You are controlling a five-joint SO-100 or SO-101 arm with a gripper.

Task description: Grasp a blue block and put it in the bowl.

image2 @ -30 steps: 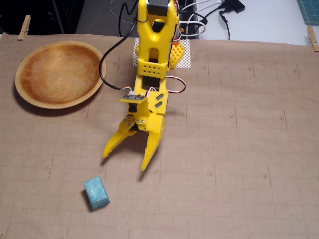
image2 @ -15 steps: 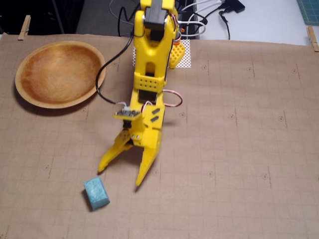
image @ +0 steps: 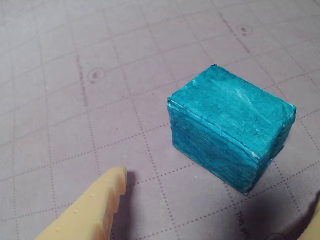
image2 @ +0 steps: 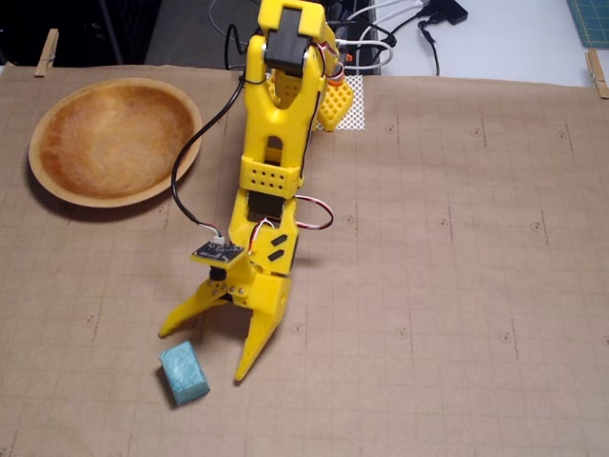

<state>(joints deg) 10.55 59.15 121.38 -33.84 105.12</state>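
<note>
Tool [image2: 202,352] lowered, speckled (matte) blue block [image2: 184,372]

I see brown gridded paper [image2: 457,286] covering the table under my claw, clothespins [image2: 46,51] at its far edge, cables [image2: 400,29] behind.

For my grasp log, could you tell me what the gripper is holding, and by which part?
Nothing is held: the gripper is open above the mat, and the blue block lies untouched just beyond its fingers.
</note>
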